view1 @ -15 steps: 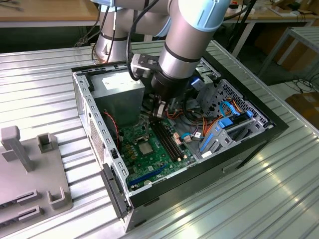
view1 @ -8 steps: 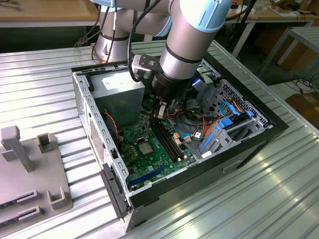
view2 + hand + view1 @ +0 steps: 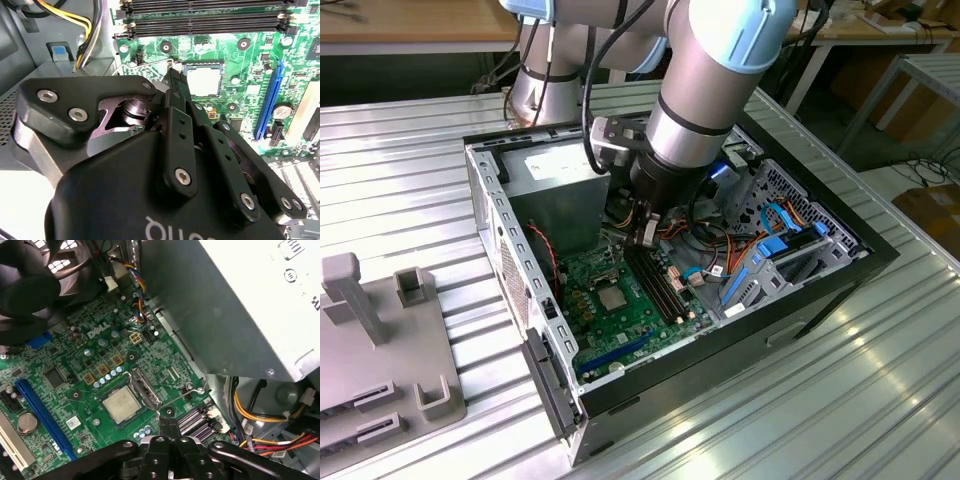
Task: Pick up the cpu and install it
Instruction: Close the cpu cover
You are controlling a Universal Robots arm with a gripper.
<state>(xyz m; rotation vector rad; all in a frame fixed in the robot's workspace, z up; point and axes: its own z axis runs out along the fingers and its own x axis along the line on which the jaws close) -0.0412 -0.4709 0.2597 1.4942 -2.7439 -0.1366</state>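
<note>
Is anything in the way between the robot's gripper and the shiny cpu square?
Nothing visible is. The cpu lies bare in its socket on the green board, and the gripper hangs just beside it, fingers together.

Arm: silver-grey robot arm with light-blue joint caps (image 3: 720, 70), upper middle of the frame, reaching down into the case.
Gripper: black gripper (image 3: 646, 232), at the frame's centre, low over the board's upper edge; finger state unclear.
Case: open black-and-grey metal computer case (image 3: 790, 325), filling the middle.
Board: green motherboard (image 3: 640, 315), lower centre inside the case.
Cpu: flat silver-grey square cpu (image 3: 613, 297), lying in the board's socket, below-left of the gripper.
Table: ribbed metal table (image 3: 410, 170).
Fixture: grey plastic fixture (image 3: 380, 340), lower left.
</note>
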